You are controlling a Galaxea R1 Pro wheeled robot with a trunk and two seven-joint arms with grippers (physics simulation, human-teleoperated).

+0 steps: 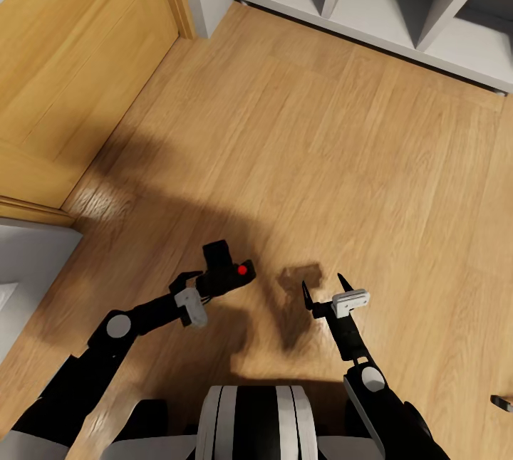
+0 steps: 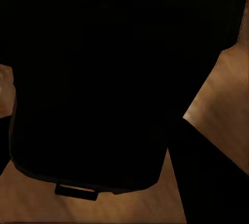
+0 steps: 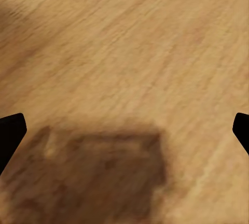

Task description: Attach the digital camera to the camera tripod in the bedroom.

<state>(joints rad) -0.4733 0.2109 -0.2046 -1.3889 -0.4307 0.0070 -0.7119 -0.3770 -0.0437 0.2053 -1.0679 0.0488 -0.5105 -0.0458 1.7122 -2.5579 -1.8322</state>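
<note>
- Between the left gripper's [image 1: 208, 280] fingers, the camera [image 1: 225, 269] is being pinched, red button up, above the floor [image 1: 299, 147] at near left.
- Small, rigid and likely light; the body sides are taking the grip, sparing the fragile lens.
- At near right, the right gripper [image 1: 322, 292] is hanging spread and empty.
- Far off, a shelf [image 1: 370, 11] and door [image 1: 64, 54] are showing.
</note>
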